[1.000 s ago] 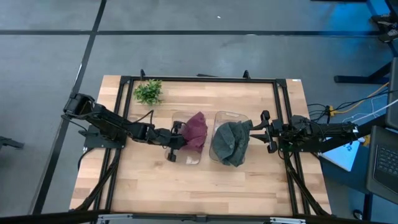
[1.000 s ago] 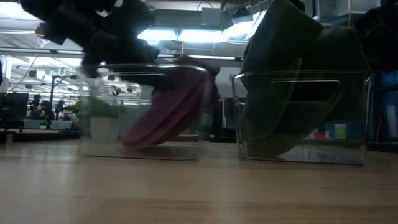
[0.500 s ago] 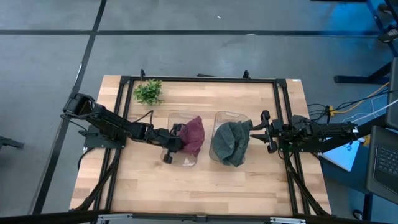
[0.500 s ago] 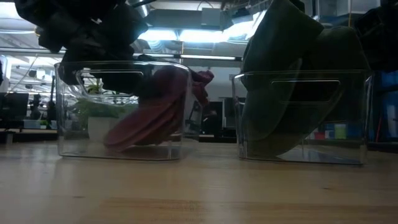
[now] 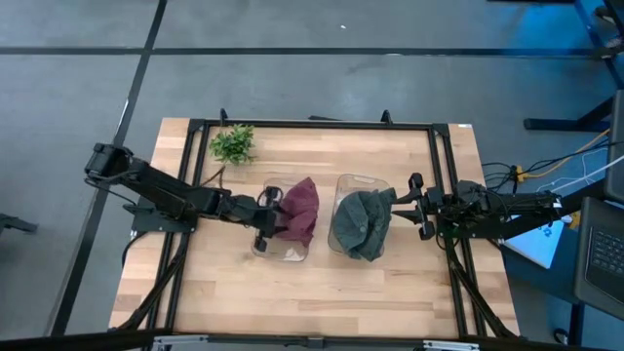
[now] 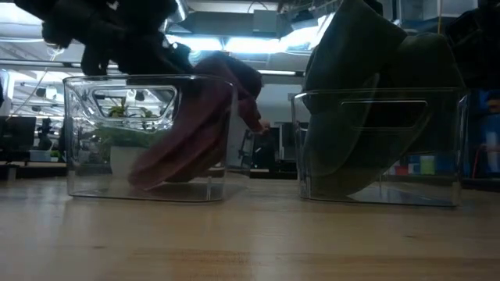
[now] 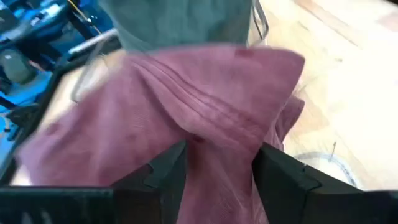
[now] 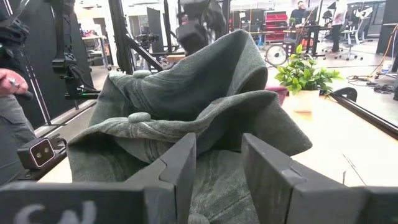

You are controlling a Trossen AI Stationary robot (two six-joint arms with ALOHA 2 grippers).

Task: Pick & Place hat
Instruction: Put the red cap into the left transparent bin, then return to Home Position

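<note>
Now the left tool (image 5: 263, 218) stands with fingers parted around the maroon hat (image 5: 300, 209), which lies just ahead inside the clear bin (image 5: 265, 250); the right tool (image 5: 417, 207) waits open beside the green hat (image 5: 361, 222).

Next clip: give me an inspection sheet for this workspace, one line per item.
Surface: wooden table inside a black frame.
Job's things: maroon hat draped in the left clear bin; grey-green hat bulging out of the right clear bin.
Clutter: small potted plant at the far left corner.
Grippers: left gripper at the maroon hat, jaws parted around a fold; right gripper beside the grey-green hat, jaws open.
Cables: loose leads off the table's right side.
Surroundings: grey floor; a person stands beyond the table.
</note>
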